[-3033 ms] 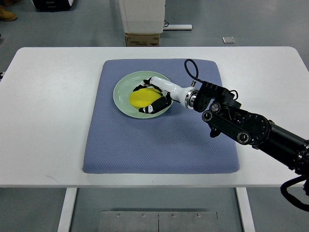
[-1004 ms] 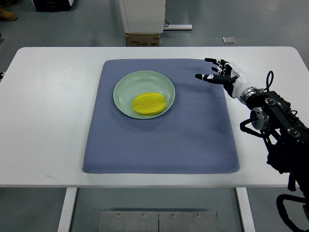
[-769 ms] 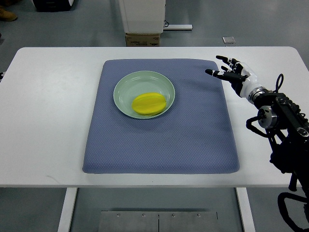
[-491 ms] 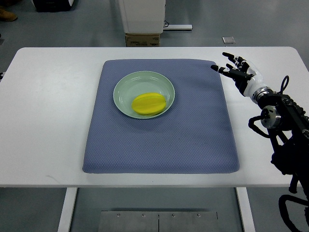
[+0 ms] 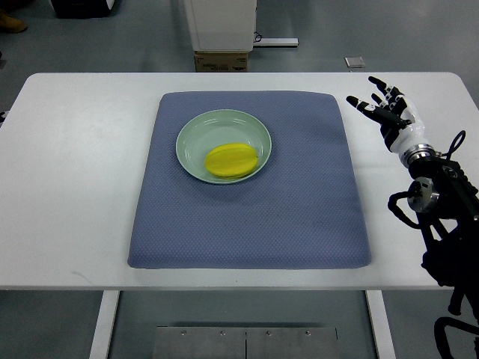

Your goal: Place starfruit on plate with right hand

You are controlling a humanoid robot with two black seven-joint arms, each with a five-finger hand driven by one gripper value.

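1. Top view, setting: grey lab floor behind, w/ a cardboard box under a white cabinet at the far edge. White surface carries a blue-grey mat, roughly centred.

2. Top view, task items: pale green plate sits on the far half of the mat. Starfruit lies inside the plate, toward its near-right side, flat, fully within the rim. Nothing touching it.

3. Top view, arm: right hand is over the bare surface just beyond the mat's far-right corner, well apart from the plate. Fingers spread apart, holding nothing. Forearm and cabling run down the right edge. Left arm not in view.

4. Judgement, status: placement looks done; fruit is on the plate and the hand is clear of it.

5. Judgement, risks:
 - Fruit sits off-centre near the rim; a bump to surface or mat could roll it out.
 - Plate rests on a soft mat, so it may tip or shift if nudged.
 - Spread fingers or loose cable could snag the mat corner if the arm sweeps low across it, dragging mat + plate.
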